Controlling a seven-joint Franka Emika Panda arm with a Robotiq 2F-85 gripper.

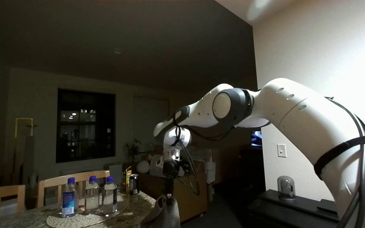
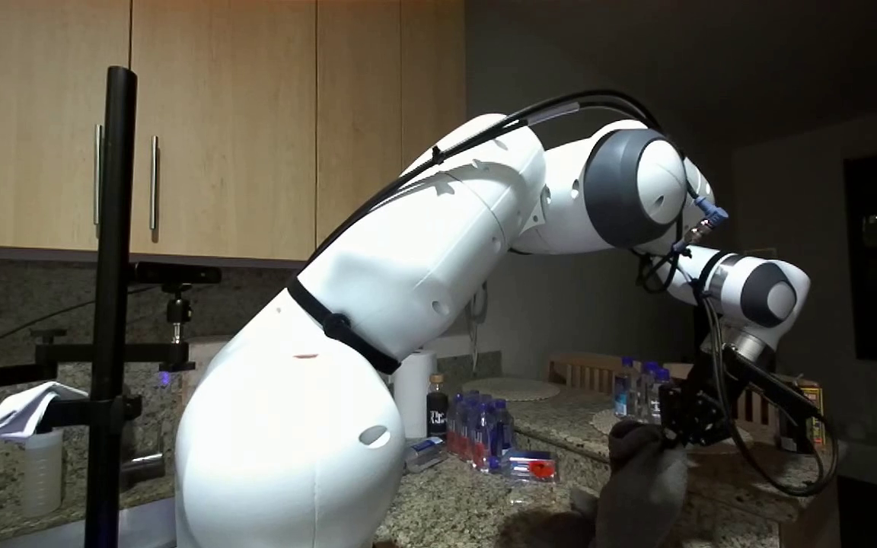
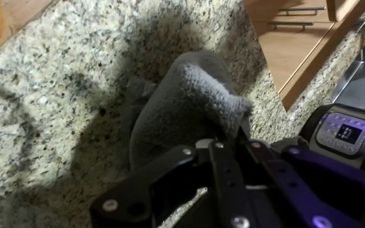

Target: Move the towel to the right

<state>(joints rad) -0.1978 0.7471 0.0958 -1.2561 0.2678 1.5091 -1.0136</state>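
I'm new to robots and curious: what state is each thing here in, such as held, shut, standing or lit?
towel: pinched near its top, hanging in folds
hand: shut on the towel
mat bottles: upright, capped
counter bottles: several upright, at least one on its side
can: upright
cupboards: shut
screen: lit
appliance: display lit
switch: too small to tell

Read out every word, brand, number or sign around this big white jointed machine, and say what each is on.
"The" (last letter uncertain): small dark bottle with light brown cap.
Too blurred to read: clear plastic bottles with blue caps; rounded silver and black appliance with button panel.
Too small to read: tall yellow box; black and silver metal can.
No lettering visible: soft grey cloth towel.
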